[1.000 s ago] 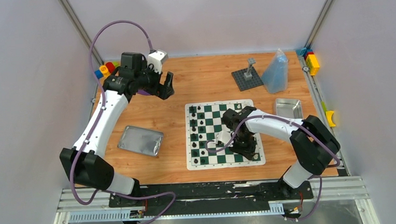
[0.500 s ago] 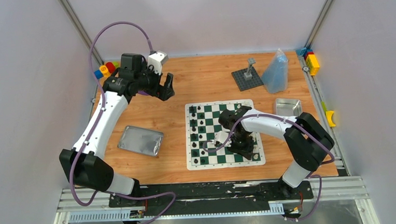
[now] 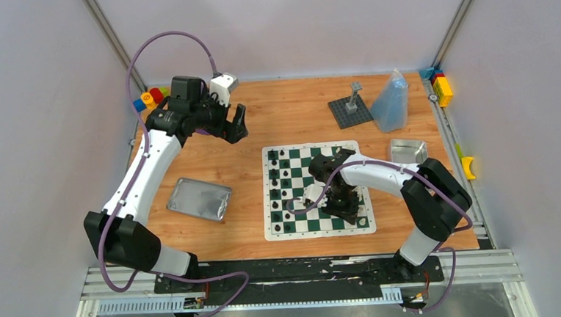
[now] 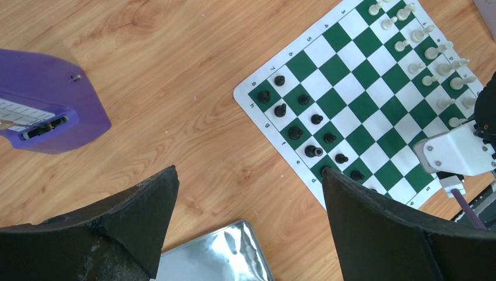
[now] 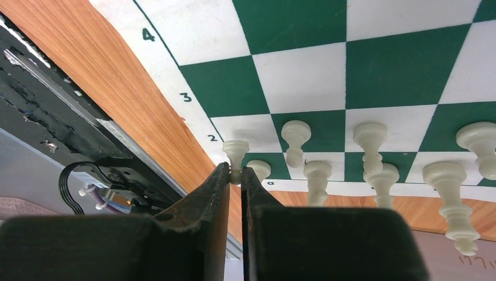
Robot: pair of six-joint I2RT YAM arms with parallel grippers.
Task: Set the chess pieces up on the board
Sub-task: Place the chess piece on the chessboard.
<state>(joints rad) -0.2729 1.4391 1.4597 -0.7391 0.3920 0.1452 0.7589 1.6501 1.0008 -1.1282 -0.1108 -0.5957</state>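
Observation:
The green and white board (image 3: 320,233) lies at the table's middle. Black chess pieces (image 3: 275,184) stand in its left columns, also seen from the left wrist (image 4: 310,151). White pieces (image 5: 368,140) line its right side. My right gripper (image 5: 235,173) is shut on a small white pawn (image 5: 235,151), pinched by its top. The pawn is low over the board's corner by the marks 2 and a. In the top view that gripper (image 3: 341,206) sits over the board's near right part. My left gripper (image 3: 237,124) hangs open and empty above the wood, left of the board (image 4: 248,196).
A flat silver tin lid (image 3: 199,199) lies left of the board and a silver tin (image 3: 408,151) right of it. A dark studded plate with a post (image 3: 350,110) and a blue bag (image 3: 390,102) stand behind. Toy blocks (image 3: 150,99) sit in the far corners.
The right arm has shifted slightly left over the board's near right part, still holding the pawn. The left arm has not moved.

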